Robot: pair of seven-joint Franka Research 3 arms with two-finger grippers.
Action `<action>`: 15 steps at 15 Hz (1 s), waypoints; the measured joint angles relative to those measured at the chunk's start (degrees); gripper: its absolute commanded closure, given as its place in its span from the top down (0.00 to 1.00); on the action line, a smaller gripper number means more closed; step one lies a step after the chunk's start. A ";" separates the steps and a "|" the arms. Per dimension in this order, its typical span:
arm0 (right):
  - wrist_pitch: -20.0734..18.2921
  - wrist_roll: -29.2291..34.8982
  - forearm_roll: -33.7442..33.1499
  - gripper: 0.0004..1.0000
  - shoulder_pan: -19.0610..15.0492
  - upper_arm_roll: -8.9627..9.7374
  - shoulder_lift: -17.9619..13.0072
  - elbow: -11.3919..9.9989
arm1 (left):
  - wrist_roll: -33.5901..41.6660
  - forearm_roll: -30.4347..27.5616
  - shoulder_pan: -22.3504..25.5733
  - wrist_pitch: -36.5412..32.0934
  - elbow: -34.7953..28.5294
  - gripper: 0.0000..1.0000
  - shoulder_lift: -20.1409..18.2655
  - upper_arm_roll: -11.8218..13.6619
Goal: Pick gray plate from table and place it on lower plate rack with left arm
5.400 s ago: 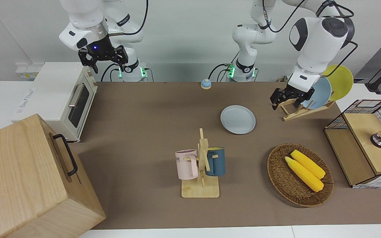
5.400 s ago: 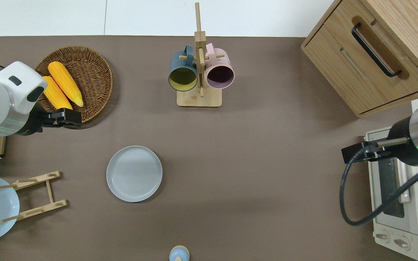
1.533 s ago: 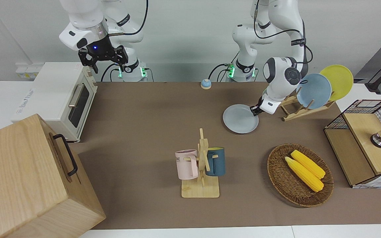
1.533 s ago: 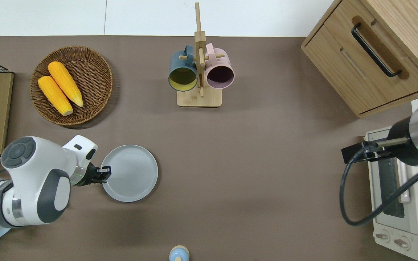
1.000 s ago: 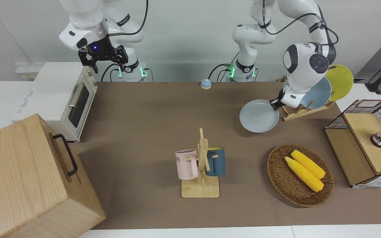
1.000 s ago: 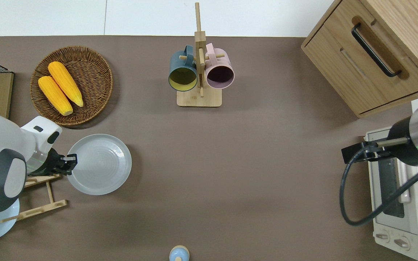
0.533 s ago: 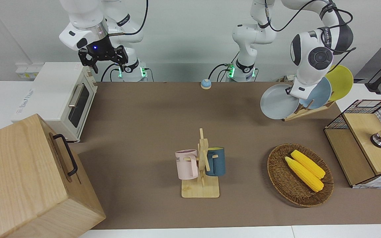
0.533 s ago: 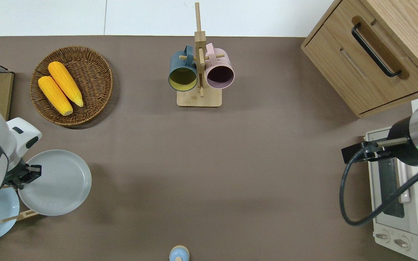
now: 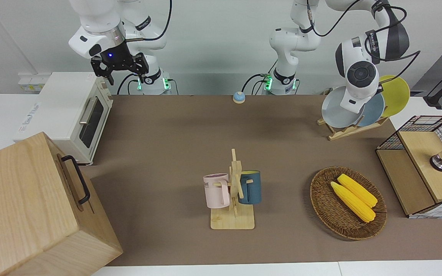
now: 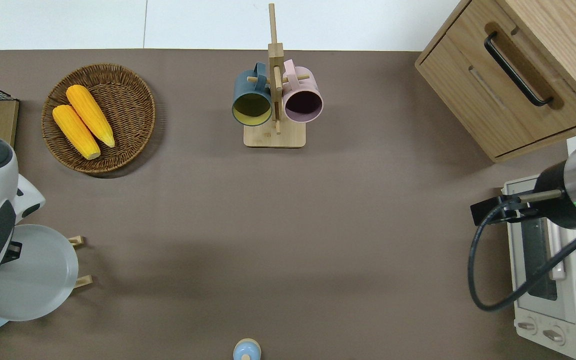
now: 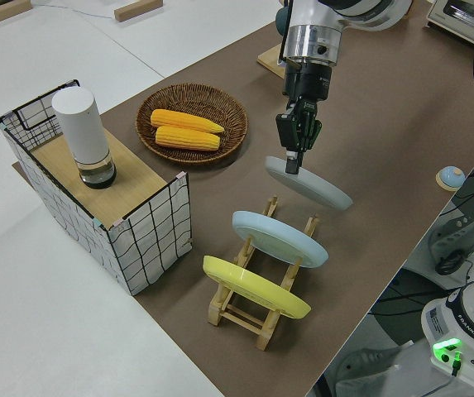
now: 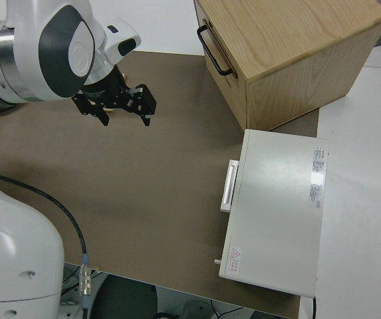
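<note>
Gray plate (image 11: 309,184) is pinched at its rim by the left tool (image 11: 295,159), whose jaws are closed on the raised edge, on the blue plate's side. The plate hangs tilted in the air, clear of the surface (image 9: 190,130). In the overhead view it sits over the lower plate rack (image 9: 343,132), with only the two rail ends of the rack showing past its rim.

Change since the preceding frames: the plate lay flat on the surface well apart from the rack, was gripped at the rim, lifted, and carried toward the left arm's end of the surface. Its face has turned progressively from flat toward the slant of the rack slots.

Status: pick complete, transport nearly complete, insertion not yet done. In the left side view the plate is above the empty slot at the far end of the rack, next to the blue plate (image 11: 280,236), which stands in the rack with the yellow plate (image 11: 256,286). Remaining work, as judged: lower the rim between the pegs without striking the blue plate, then release.

The right tool (image 12: 114,103) is parked, jaws spread wide.
</note>
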 measured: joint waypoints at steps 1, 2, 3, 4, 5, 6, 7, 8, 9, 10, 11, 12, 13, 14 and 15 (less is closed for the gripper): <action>0.00 0.00 0.00 0.99 0.00 0.00 0.00 0.00 | 0.02 1.08 0.00 -0.07 -0.02 0.00 0.24 0.00; 0.00 0.00 0.00 0.99 0.00 0.00 0.00 0.00 | 0.02 2.10 0.00 -0.14 -0.06 0.00 0.61 0.00; 0.00 0.00 0.00 0.99 0.00 0.00 0.00 0.00 | 0.02 2.73 0.00 -0.17 -0.09 0.00 1.08 0.00; 0.00 0.00 0.00 0.99 0.00 0.00 0.00 0.00 | -0.01 3.14 0.01 -0.20 -0.09 0.00 1.66 0.00; 0.00 0.00 0.00 0.99 0.00 0.00 0.00 0.00 | -0.44 3.37 0.03 -0.22 -0.09 0.00 2.20 0.02; 0.00 0.00 0.00 0.99 0.00 0.00 0.00 0.00 | -1.41 3.61 0.04 -0.23 -0.09 0.00 2.75 0.04; 0.00 0.00 0.00 0.99 0.00 0.00 0.00 0.00 | -2.31 3.75 0.04 -0.24 -0.09 0.00 3.13 0.05; 0.00 0.00 0.00 0.99 0.00 0.00 0.00 0.00 | -3.24 3.87 0.04 -0.25 -0.09 0.00 3.49 0.05; 0.00 0.00 0.00 0.99 0.00 0.00 0.00 0.00 | -3.93 3.92 0.04 -0.26 -0.09 0.00 3.75 0.03; 0.00 0.00 0.00 0.99 0.00 0.00 0.00 0.00 | -4.40 3.94 0.03 -0.31 -0.09 0.00 3.91 0.01; 0.00 0.00 0.00 0.99 0.00 0.00 0.00 0.00 | -4.68 3.96 0.02 -0.45 -0.09 0.00 3.98 -0.01; 0.00 0.00 0.00 0.99 0.00 0.00 0.00 0.00 | -5.01 3.96 0.01 -0.59 -0.09 0.00 4.00 -0.03; 0.00 0.00 0.00 0.99 0.00 0.00 0.00 0.00 | -5.55 3.97 0.01 -0.67 -0.09 0.00 4.02 -0.03; 0.00 0.00 0.00 0.99 0.00 0.00 0.00 0.00 | -6.08 4.00 0.01 -0.75 -0.09 0.00 4.09 -0.03; 0.00 0.00 0.00 0.99 0.00 0.00 0.00 0.00 | -6.76 4.22 0.01 -0.84 -0.10 0.00 4.26 -0.03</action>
